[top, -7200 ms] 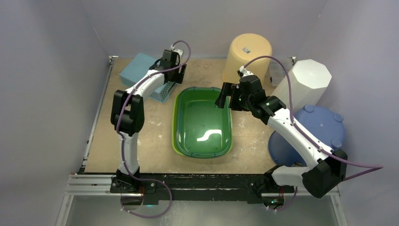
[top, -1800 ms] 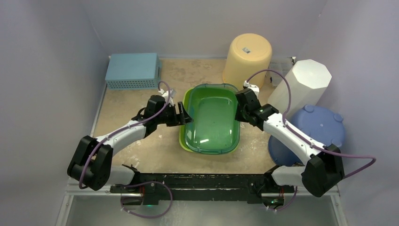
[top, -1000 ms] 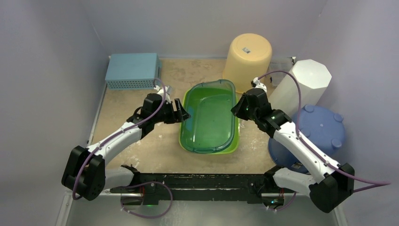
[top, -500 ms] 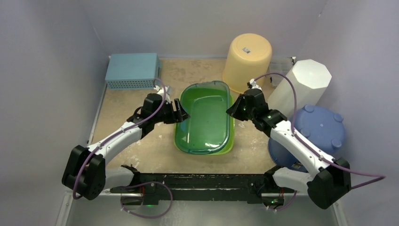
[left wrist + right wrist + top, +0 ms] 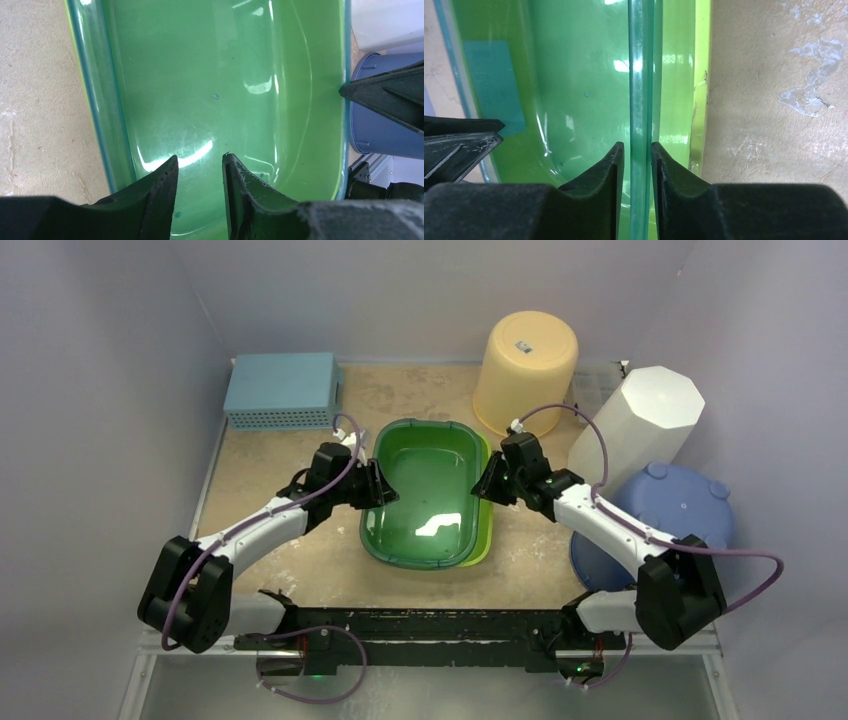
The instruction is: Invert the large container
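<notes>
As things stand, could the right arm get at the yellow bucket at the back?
Probably yes. The yellow bucket stands just beyond the right gripper, with nothing standing between them. But that gripper's fingers straddle the rim of the green tub, so it would have to let go first.

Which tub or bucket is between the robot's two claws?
The green tub in the middle: the left claw and right claw are at its long sides. The yellow bucket, white bin, blue bucket and blue basket sit by the walls.
</notes>
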{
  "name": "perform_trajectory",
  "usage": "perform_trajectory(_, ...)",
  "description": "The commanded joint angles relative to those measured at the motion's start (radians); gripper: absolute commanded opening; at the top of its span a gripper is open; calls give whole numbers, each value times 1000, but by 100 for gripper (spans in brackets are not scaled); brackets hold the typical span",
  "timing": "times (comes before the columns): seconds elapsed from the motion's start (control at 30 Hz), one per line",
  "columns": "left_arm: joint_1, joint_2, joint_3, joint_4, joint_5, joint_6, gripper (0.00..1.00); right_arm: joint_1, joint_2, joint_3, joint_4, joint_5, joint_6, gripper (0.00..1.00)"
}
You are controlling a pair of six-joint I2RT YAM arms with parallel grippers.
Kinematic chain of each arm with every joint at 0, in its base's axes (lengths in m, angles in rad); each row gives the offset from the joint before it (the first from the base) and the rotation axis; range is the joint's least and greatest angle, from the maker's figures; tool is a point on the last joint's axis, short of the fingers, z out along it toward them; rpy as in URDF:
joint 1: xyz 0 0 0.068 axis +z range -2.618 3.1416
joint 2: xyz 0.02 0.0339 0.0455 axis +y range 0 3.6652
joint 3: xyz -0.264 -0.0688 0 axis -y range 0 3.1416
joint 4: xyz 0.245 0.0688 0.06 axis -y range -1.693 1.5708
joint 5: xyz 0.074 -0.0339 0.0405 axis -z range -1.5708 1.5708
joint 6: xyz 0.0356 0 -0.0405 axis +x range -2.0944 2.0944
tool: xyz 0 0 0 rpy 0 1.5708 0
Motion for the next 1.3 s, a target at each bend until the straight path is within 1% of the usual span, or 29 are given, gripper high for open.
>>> perform_trajectory(0.0,-2,12,-4,27,16,15,36,6,33,-15,16,-5,-9,32)
perform_trajectory(0.07,-4,12,-4,28,15,15,36,6,50,-22,23,5,-5,36)
perform_trajectory(0.17,-4,13,-1,28,18,13,35,5,79,-27,35,4,-9,37)
perform_trajectory(0.23,-4,15,1,28,21,13,35,6,97,-26,42,1,-14,40)
perform_trajectory(0.37,-5,12,8,28,27,11,35,5,123,-8,49,9,-35,41)
perform_trajectory(0.43,-5,7,15,28,35,4,35,7,135,9,55,91,-69,41)
perform_trajectory(0.5,-7,-1,32,24,37,-3,36,8,159,29,23,119,-76,38)
perform_trajectory(0.53,-9,-5,47,19,38,-3,37,8,167,45,7,154,-79,34)
perform_trajectory(0.6,-11,-16,85,-3,38,1,40,7,167,57,-7,162,-87,29)
perform_trajectory(0.7,-11,-37,142,-36,31,12,49,7,144,57,-1,112,-93,14)
perform_trajectory(0.77,-11,-54,188,-76,14,27,55,7,128,56,2,103,-87,8)
perform_trajectory(0.87,-11,-97,212,-113,-32,36,63,7,93,57,-2,106,-61,0)
perform_trajectory(1.03,-11,-172,183,-161,-151,24,70,6,2,27,38,74,-6,0)
perform_trajectory(1.17,-11,-245,127,-159,-194,-26,76,3,-64,12,54,68,34,0)
perform_trajectory(1.27,-11,-309,74,-117,-205,-72,81,-1,-103,8,58,63,46,0)
